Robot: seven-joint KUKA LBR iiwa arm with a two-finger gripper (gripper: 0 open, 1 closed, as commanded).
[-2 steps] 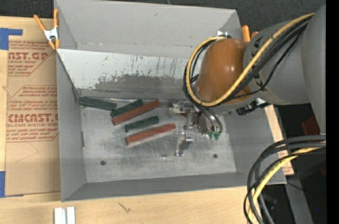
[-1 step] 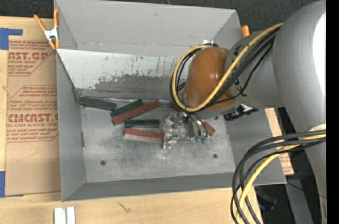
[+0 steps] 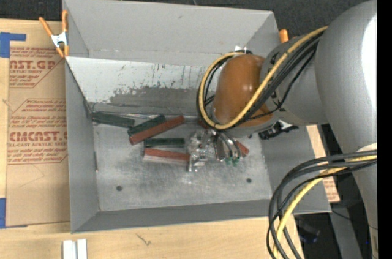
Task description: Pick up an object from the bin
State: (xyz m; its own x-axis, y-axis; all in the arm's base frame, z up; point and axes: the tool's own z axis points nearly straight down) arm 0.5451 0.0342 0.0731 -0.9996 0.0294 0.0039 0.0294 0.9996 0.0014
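Note:
My gripper (image 3: 205,153) is low in the bin, right of its middle, with its metal fingers down on the floor. A reddish-brown flat stick (image 3: 164,155) lies just to its left, its right end at the fingertips. Above that stick lies a dark green stick (image 3: 165,142). A small red and green piece (image 3: 237,153) shows at the gripper's right side. Whether anything sits between the fingers I cannot tell.
Further left, a red stick and a green stick (image 3: 153,128) lie crossed at a slant, and a dark green stick (image 3: 113,120) rests along the back wall's foot. The arm with its orange cover and cables hangs over the bin's right part.

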